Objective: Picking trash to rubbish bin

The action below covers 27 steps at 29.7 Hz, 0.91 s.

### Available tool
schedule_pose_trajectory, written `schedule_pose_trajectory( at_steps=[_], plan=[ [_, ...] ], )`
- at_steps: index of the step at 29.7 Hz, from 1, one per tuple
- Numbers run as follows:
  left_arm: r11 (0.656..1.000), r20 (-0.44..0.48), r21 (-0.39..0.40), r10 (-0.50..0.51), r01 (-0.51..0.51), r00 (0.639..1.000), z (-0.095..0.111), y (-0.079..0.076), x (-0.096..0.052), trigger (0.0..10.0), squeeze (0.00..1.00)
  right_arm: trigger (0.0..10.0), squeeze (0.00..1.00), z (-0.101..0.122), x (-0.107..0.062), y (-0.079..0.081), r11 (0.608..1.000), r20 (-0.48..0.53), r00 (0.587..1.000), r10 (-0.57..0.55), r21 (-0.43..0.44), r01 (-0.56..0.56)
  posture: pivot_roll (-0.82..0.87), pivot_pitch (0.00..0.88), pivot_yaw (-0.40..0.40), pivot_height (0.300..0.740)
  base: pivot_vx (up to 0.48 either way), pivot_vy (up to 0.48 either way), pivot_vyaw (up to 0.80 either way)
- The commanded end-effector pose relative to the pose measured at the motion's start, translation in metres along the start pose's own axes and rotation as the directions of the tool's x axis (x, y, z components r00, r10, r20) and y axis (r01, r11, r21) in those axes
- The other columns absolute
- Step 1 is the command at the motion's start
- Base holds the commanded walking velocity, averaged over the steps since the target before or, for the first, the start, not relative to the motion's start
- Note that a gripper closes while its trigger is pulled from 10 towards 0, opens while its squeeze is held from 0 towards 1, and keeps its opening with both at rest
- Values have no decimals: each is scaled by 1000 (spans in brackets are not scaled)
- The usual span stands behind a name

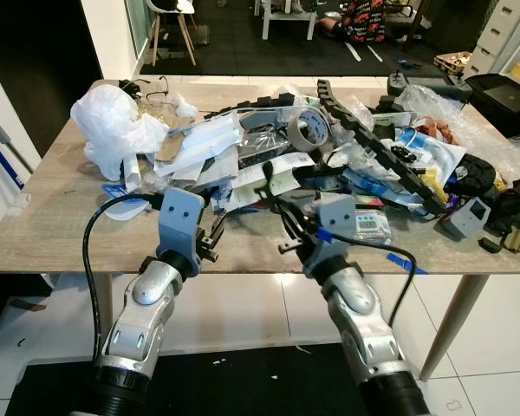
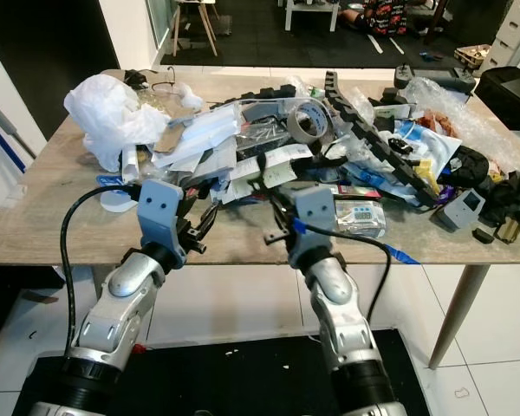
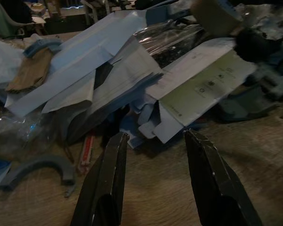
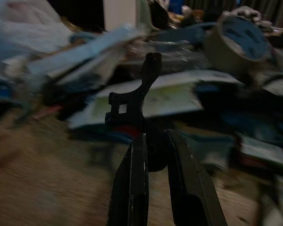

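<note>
1. Right wrist view has the right gripper (image 4: 153, 155) clenched on a small black plastic bracket (image 4: 134, 101), which stands up from between the fingertips; the pinch looks to be low on the part, at its rounded base.
2. Just beyond that gripper lies the heap of trash (image 1: 269, 147): flattened white cartons, clear wrappers, a roll of tape (image 1: 309, 128) further off, and a black cable chain (image 1: 373, 143) running away to its right.
3. Left gripper (image 3: 155, 181) is released, fingers spread over bare table (image 1: 61, 217), with a flattened white carton (image 3: 203, 87) lying just ahead of the fingertips and a grey curved piece (image 3: 35, 167) off to one side.
4. No rubbish bin can be made out, so my judgement is that the carry has yet to begin and the robot must first turn to find it.
5. Risk one: the bracket is held by a small patch of its base, so a swing or jolt while walking could twist it out of the grip.
6. Risk two: the right arm's cable (image 1: 399, 260) hangs near the table edge and could snag as the arm draws back.
7. Risk three: the bracket's prongs could catch neighbouring wrappers and drag them off the table.
</note>
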<state>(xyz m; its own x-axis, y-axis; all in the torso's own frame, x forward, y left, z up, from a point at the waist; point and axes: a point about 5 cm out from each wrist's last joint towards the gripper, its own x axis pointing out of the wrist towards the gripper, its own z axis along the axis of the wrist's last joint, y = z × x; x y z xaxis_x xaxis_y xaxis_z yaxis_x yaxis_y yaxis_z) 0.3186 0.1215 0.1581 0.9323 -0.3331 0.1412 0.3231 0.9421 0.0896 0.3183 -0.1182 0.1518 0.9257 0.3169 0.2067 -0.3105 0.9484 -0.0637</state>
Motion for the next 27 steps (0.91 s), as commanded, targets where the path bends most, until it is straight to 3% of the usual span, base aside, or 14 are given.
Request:
schedule_pose_trajectory(
  at_steps=[1,6,10,15,16,22,27],
  plan=[
    [1000,-31,-9,28,-29,999,-8,-2,1,10000,0,0,0,3,-1,-5,1000,0,1000,-18,-1,18,-73,130,-49,740,0,0,0],
    [998,-36,-1,55,-55,998,-10,-4,4,10000,0,0,0,-1,-2,-13,999,-17,999,-38,-21,37,-76,118,-48,740,0,0,0],
    [990,-90,17,140,-139,986,-19,9,4,10000,0,0,0,-2,0,-18,997,-32,997,-77,-14,77,-76,118,-43,740,0,0,0],
    [981,-85,17,194,-193,977,-22,23,-5,10000,0,0,0,-2,-1,-10,998,-21,998,-54,-23,53,-49,105,-36,740,0,0,0],
    [978,-88,-2,209,-210,974,-21,25,-7,10000,0,10000,0,-5,1,-6,998,-47,998,-45,-55,42,-47,95,3,740,0,0,0],
    [976,-115,33,216,-214,970,-24,25,-3,10000,0,10000,0,-7,2,-8,995,-51,996,-75,-66,72,-34,99,4,740,0,0,0],
    [958,-92,67,285,-279,954,-22,35,-2,10000,0,10000,0,-14,-3,-9,994,-58,993,-104,-25,103,-30,85,-41,740,0,0,-648]
  ],
)
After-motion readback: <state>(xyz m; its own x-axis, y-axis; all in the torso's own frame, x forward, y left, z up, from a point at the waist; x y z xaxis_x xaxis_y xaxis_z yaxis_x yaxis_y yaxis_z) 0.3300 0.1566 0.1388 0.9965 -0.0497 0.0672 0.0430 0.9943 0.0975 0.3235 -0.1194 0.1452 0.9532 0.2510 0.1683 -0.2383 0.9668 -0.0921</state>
